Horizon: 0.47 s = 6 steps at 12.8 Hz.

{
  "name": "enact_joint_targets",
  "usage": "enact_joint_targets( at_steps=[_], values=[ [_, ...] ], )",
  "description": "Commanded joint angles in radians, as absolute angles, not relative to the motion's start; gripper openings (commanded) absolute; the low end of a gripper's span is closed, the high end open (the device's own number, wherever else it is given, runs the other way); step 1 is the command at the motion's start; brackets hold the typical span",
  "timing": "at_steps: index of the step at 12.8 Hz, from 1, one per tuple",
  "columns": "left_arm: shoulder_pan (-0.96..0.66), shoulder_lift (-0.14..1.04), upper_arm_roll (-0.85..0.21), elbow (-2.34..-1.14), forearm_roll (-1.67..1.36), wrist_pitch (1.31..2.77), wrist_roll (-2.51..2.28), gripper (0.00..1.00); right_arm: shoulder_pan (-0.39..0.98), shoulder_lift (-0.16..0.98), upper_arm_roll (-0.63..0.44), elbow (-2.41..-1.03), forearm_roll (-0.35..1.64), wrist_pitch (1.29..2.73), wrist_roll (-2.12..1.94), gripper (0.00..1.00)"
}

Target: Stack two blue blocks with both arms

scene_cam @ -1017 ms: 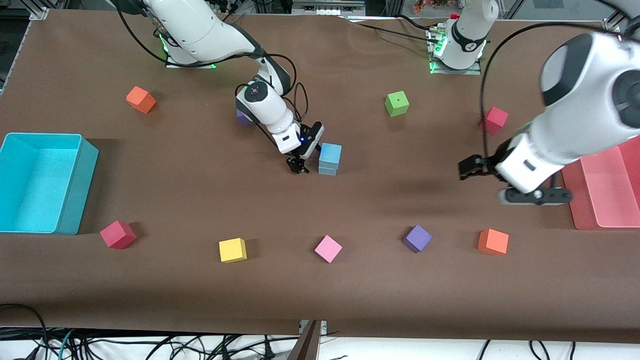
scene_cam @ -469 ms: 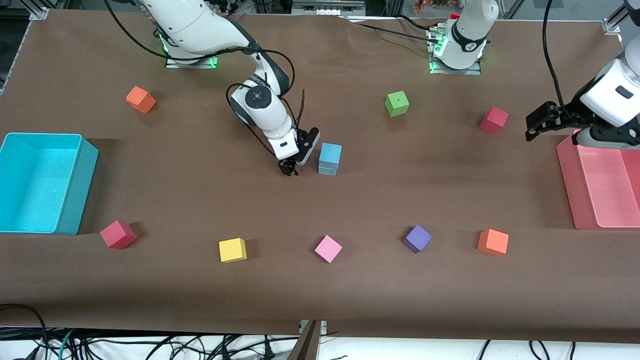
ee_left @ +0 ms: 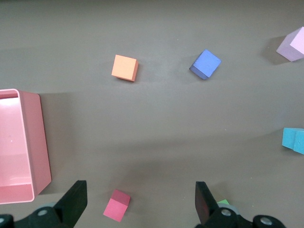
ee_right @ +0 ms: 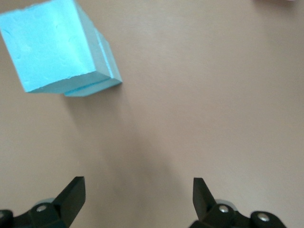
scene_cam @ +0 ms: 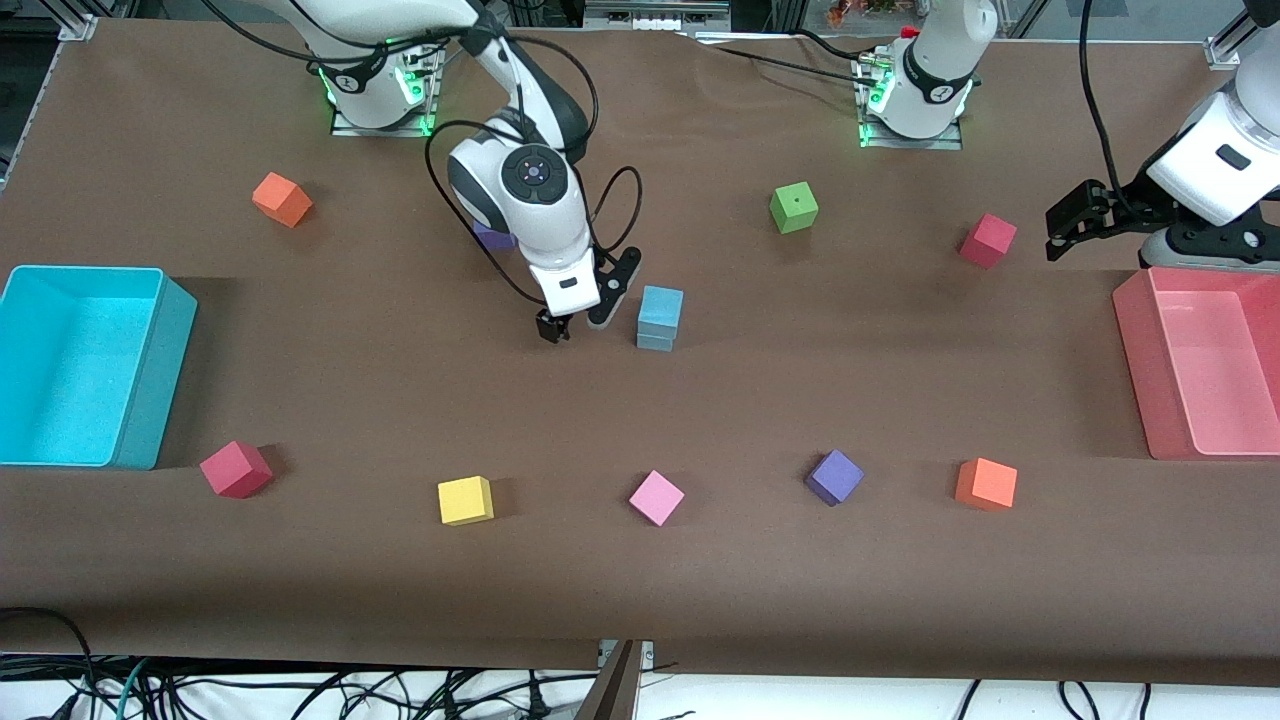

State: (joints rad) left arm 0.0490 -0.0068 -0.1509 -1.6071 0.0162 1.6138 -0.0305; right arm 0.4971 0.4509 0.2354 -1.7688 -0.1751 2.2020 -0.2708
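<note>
Front view: the two blue blocks [scene_cam: 660, 317] are already stacked, one sitting square on the other, roughly mid-table. Right gripper [scene_cam: 553, 328] hangs just beside the stack toward the right arm's end, over bare table, not touching it. Can't rly tell its finger gap from here. Left gripper [scene_cam: 1068, 222] is up over the table edge by the pink bin [scene_cam: 1135, 340] at the left arm's end, well apart from the stack, w/ nothing in it; that arm's just waiting.

Other stuff on the brown table [scene_cam: 700, 580]: turquoise bin [scene_cam: 165, 350] at the right arm's end, green cube [scene_cam: 794, 207], two red cubes [scene_cam: 988, 240] [scene_cam: 236, 468], two orange cubes [scene_cam: 283, 199] [scene_cam: 986, 483], yellow cube [scene_cam: 466, 500], pink cube [scene_cam: 657, 497], purple cube [scene_cam: 834, 476], plus another purple one [scene_cam: 492, 238] mostly hidden by the right arm.

Left wrist view: fingers [ee_left: 76, 202] spread wide, empty. Below it you see an orange cube [ee_left: 125, 68], the purple cube [ee_left: 205, 63], a red cube [ee_left: 117, 205], the pink bin [ee_left: 40, 137], and the blue stack [ee_left: 293, 140] cut off at the frame edge.

Right wrist view: fingers [ee_right: 73, 194] wide apart, nothing between them, only bare table. The stack [ee_right: 61, 50] is close by, top block lined up over the lower one w/ only a thin edge of the lower block showing.
</note>
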Motion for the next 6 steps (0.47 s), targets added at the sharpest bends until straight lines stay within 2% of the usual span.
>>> enact_joint_targets(
  at_steps=[1,6],
  values=[
    [0.031,-0.035,-0.121,-1.641,-0.008,1.626,-0.003,1.0,0.433,0.465,0.23,-1.599,-0.12,1.987,-0.281,1.0],
    [0.031,-0.038,-0.121,-1.638,-0.017,1.6,-0.002,1.0,0.246,0.462,0.222,-1.51,-0.115,1.965,-0.285,1.0]
  ],
)
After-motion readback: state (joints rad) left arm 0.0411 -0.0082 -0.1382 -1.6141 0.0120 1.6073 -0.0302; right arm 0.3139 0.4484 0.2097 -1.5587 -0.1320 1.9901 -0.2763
